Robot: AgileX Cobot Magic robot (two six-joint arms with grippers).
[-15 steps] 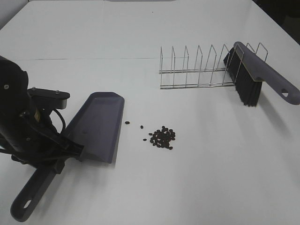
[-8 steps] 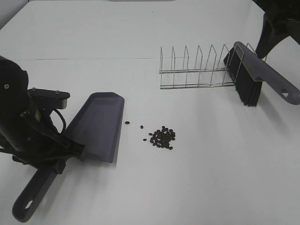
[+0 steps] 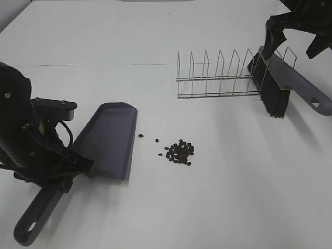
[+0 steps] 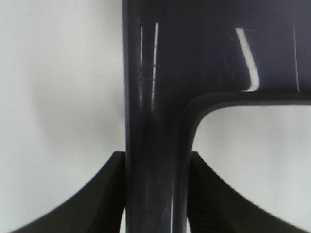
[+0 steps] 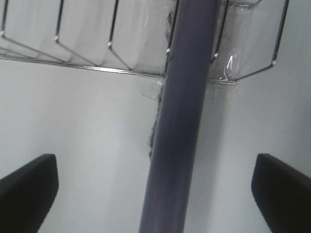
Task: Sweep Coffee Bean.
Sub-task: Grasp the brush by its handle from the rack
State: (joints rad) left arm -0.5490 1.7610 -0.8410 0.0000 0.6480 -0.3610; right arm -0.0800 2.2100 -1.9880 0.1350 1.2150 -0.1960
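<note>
A loose cluster of dark coffee beans (image 3: 180, 152) lies on the white table, with a few strays toward the dustpan. The dark purple dustpan (image 3: 108, 139) rests left of them, its mouth facing the beans. My left gripper (image 3: 70, 174) is shut on the dustpan handle (image 4: 154, 160), with a finger on each side. The purple brush (image 3: 290, 83) with black bristles leans in the wire rack (image 3: 223, 75) at the back right. My right gripper (image 3: 295, 39) hangs open above the brush, its fingers (image 5: 26, 184) wide on both sides of the brush back (image 5: 182, 111).
The rack's upright wires (image 5: 87, 39) stand close to the brush. The table edge and a dark background show at the far corners (image 3: 10, 13).
My right gripper has come into view from the top right and moved down over the brush. The left arm, dustpan and beans have not moved.
</note>
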